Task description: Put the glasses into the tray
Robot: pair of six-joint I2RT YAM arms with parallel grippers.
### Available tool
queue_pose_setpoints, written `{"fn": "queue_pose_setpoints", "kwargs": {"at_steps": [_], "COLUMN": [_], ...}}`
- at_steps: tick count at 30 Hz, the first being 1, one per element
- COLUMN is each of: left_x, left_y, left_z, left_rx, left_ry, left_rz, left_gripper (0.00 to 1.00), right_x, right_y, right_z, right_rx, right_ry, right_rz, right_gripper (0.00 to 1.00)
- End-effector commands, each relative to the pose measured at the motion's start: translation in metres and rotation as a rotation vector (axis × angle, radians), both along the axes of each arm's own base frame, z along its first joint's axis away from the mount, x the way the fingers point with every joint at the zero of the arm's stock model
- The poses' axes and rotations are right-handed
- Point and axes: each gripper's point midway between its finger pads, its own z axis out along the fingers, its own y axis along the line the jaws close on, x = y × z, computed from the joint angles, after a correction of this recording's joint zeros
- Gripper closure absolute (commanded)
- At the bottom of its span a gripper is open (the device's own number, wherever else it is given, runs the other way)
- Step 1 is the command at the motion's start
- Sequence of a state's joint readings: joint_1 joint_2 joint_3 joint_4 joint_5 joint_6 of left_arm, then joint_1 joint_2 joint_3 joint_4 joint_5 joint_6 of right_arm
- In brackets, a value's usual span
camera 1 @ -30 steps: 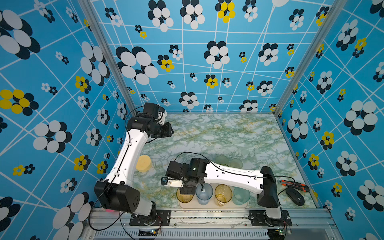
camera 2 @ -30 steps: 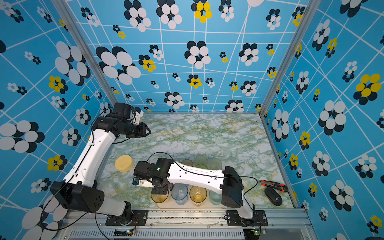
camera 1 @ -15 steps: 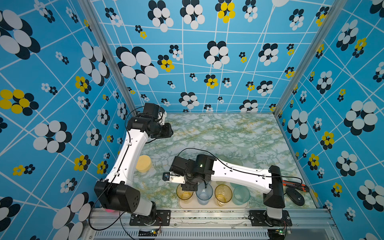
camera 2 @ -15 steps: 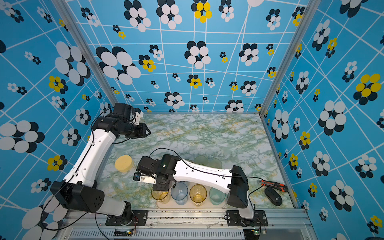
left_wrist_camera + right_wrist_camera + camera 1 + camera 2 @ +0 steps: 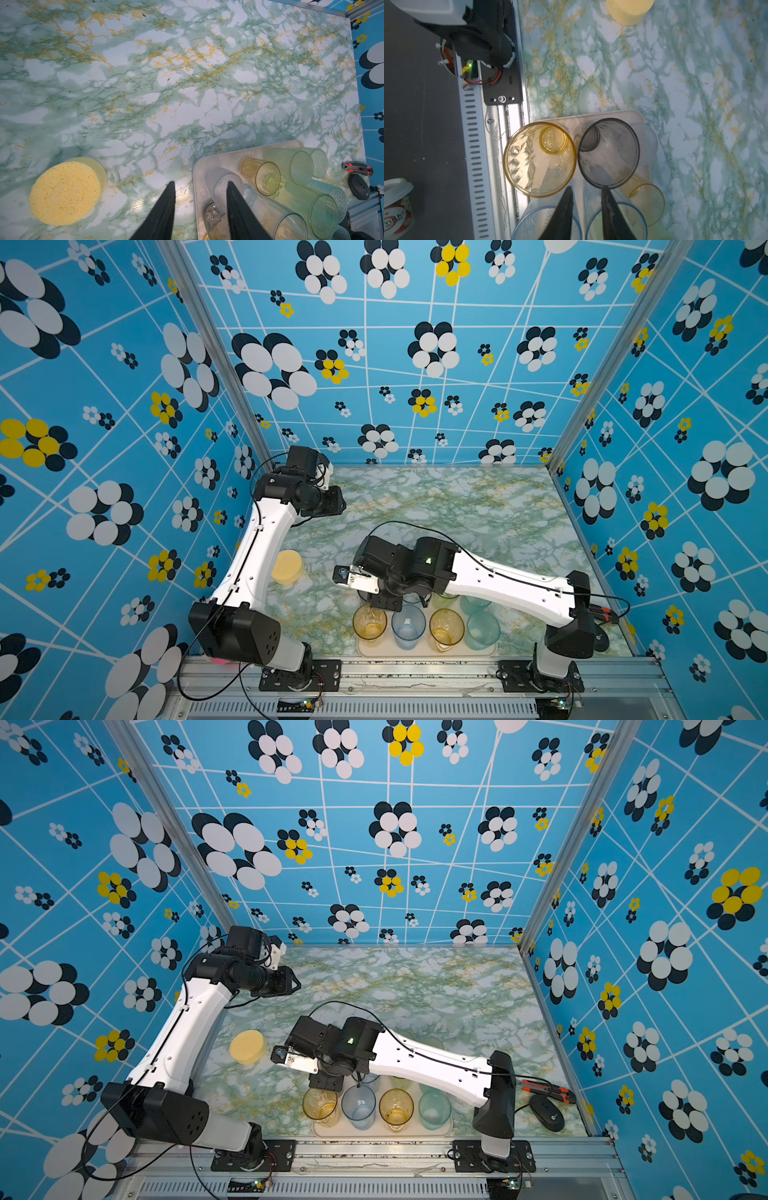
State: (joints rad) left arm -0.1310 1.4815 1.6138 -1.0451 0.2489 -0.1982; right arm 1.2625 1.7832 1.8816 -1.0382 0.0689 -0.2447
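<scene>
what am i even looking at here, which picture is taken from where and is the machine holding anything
Two white-and-black robot arms, the left arm and the right arm, stand at the front edge of a marble-patterned table inside a blue flowered booth. The two wide pictures come from one camera head above; the two close ones from cameras on the wrists, looking past the black fingers. A cream tray at the front holds tinted glasses. Also on the table: a round yellow sponge, a utility knife and a black mouse. The left gripper is open and empty. The right gripper hangs just over the glasses, jaws apart, nothing between them.
</scene>
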Motion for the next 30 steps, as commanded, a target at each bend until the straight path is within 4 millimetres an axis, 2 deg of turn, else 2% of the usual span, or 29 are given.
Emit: {"fn": "queue_pose_setpoints", "kwargs": {"at_steps": [1,7,10,17,21,25,27,30], "left_x": [-0.003,0.002,0.005,0.016,0.024,0.034,0.040,0.049], "left_y": [0.007,0.006,0.005,0.009,0.016,0.026,0.029,0.027], "left_z": [-0.006,-0.003,-0.001,0.004,0.010,0.006,0.003,-0.001], "left_rx": [0.016,-0.001,-0.017,-0.080,-0.117,-0.149,-0.151,-0.144], "left_ry": [0.014,-0.036,-0.077,-0.199,-0.278,-0.303,-0.301,-0.301], "left_rz": [0.024,0.041,0.046,0.075,0.098,0.131,0.131,0.099], "left_gripper": [0.58,0.58,0.51,0.42,0.37,0.31,0.26,0.20], "right_x": [0.013,0.044,0.065,0.102,0.118,0.131,0.134,0.136], "right_y": [-0.015,-0.052,-0.081,-0.169,-0.226,-0.285,-0.309,-0.332], "right_z": [0.022,0.039,0.047,0.046,0.042,0.032,0.026,0.023], "right_rx": [0.075,0.165,0.241,0.391,0.431,0.430,0.419,0.424], "right_ry": [0.003,0.010,0.029,0.077,0.074,0.074,0.068,0.063], "right_rz": [-0.097,-0.279,-0.416,-0.756,-0.969,-1.193,-1.282,-1.365], "right_gripper": [0.73,0.73,0.70,0.58,0.55,0.55,0.55,0.55]}}
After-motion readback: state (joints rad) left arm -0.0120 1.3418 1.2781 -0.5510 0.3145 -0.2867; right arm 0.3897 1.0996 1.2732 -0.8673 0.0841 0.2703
